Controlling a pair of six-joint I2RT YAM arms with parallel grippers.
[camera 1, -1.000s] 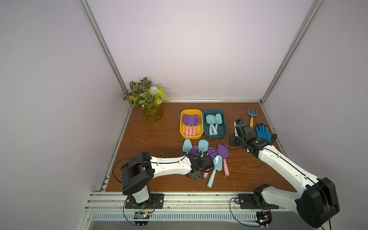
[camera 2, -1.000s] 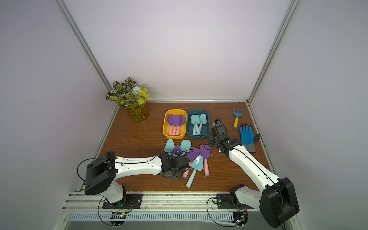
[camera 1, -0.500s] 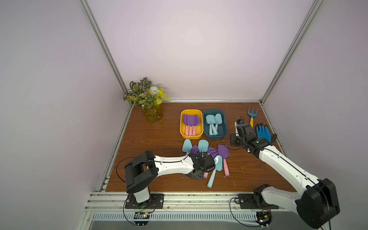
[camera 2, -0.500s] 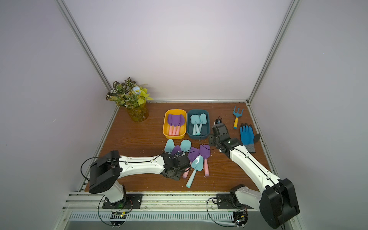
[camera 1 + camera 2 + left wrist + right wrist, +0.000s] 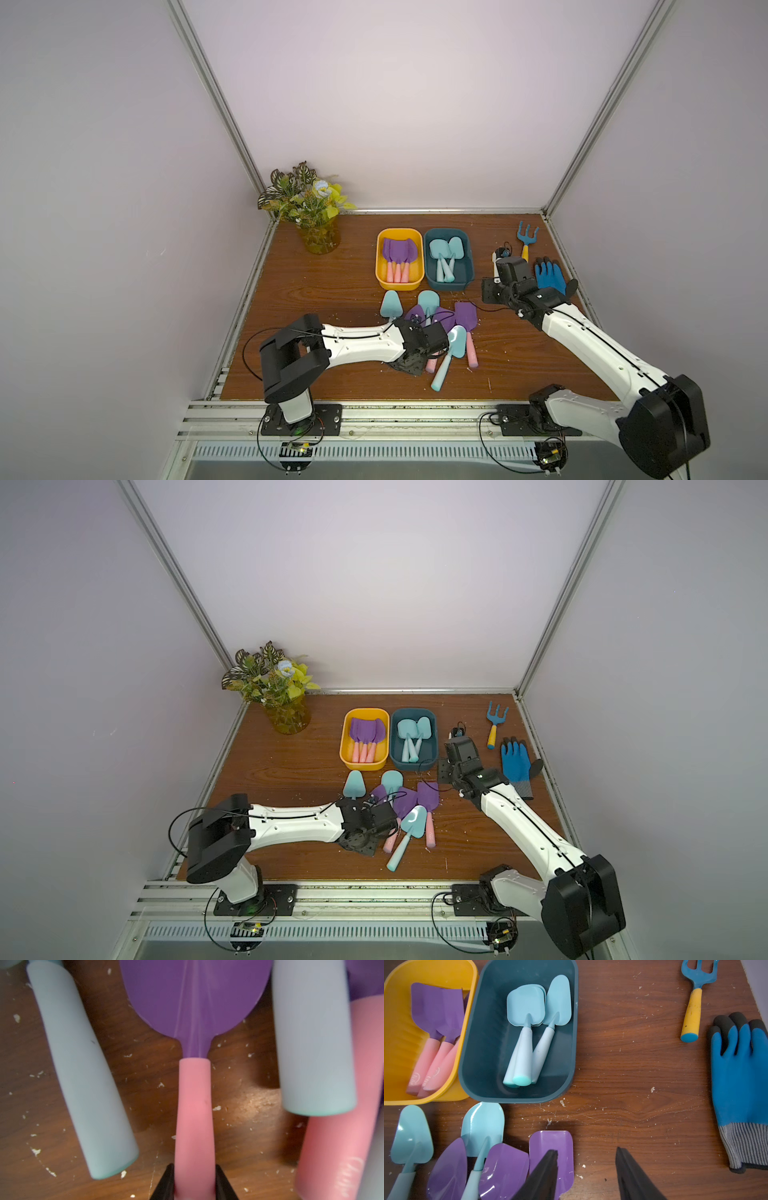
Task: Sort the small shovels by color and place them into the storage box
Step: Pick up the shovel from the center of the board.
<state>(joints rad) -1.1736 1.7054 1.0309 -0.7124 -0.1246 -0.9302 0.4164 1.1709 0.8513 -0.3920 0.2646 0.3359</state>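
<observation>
Loose small shovels lie in a pile at mid-table: light blue ones (image 5: 391, 305) (image 5: 455, 340) and purple ones (image 5: 465, 316). My left gripper (image 5: 194, 1167) is low in this pile (image 5: 432, 338), its jaws pressed on both sides of the pink handle of a purple shovel (image 5: 195, 1001). The yellow storage box (image 5: 399, 284) holds purple shovels. The teal box (image 5: 449, 286) beside it holds light blue ones. My right gripper (image 5: 586, 1150) hangs open above the wood just right of the pile (image 5: 492, 291), nothing between its fingers.
A blue rake with a yellow handle (image 5: 527, 237) and a blue glove (image 5: 548, 276) lie at the right edge. A potted plant (image 5: 309, 208) stands in the back left corner. Two aqua handles (image 5: 83, 1084) (image 5: 311, 1043) flank the held shovel closely.
My left gripper's jaws have closed in onto the pink handle while the arm stayed low at the pile. The right arm has not moved.
</observation>
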